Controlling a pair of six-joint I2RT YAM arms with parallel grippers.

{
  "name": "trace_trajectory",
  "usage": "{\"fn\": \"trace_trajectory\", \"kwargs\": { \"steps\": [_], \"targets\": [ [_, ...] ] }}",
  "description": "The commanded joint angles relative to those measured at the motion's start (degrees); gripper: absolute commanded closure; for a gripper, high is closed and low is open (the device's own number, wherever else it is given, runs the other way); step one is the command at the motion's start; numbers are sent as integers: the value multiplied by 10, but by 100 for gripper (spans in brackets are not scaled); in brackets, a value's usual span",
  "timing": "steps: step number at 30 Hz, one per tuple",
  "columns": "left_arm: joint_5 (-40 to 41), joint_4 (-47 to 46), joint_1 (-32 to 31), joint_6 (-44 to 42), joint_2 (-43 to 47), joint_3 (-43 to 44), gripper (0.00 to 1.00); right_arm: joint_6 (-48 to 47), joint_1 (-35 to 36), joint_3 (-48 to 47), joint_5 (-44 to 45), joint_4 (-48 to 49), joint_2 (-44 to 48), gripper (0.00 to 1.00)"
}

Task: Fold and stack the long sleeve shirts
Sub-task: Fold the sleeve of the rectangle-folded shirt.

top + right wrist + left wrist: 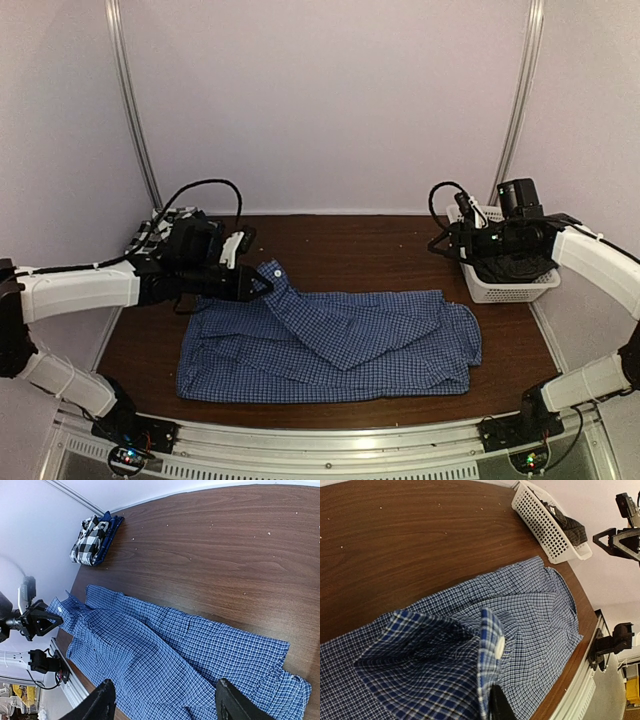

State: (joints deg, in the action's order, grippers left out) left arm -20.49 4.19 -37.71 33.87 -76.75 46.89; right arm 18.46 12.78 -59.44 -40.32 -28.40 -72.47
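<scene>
Blue check shirt (340, 345) lies spread along the worktop's (350, 240) near side. Left tool (262, 284) pinches its sleeve cuff (276, 270), raised. Right tool (165, 704) hangs open and empty. Recommended: carry cuff across the body, lay sleeve flat, no wrinkles.

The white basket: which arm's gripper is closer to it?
Right. The right gripper hangs right by the basket; the left gripper is across the table, at the cuff of the blue shirt.
</scene>
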Motion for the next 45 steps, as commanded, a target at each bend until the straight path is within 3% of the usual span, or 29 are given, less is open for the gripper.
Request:
{"fn": "trace_trajectory", "kwargs": {
  "steps": [1, 9, 14, 20, 26, 32, 45],
  "targets": [
    [27, 21, 16, -65, 8, 23, 89, 4, -2, -3, -10, 13, -5, 31],
    [67, 53, 31, -69, 15, -31, 78, 8, 0, 17, -7, 25, -2, 31],
    [115, 34, 31, -39, 28, -92, 70, 11, 6, 21, -5, 32, -9, 31],
    [108, -14, 31, -22, -9, -126, 63, 14, 17, 28, -2, 41, -20, 31],
    [53, -37, 32, -18, -30, -129, 53, 13, 19, 34, 2, 41, -18, 31],
    [10, -81, 41, -18, -13, -147, 36, 17, 20, 39, -1, 48, -20, 31],
    [-110, -164, 122, 5, -112, -141, 33, 19, 24, 41, 0, 48, -17, 31]
  ]
}}
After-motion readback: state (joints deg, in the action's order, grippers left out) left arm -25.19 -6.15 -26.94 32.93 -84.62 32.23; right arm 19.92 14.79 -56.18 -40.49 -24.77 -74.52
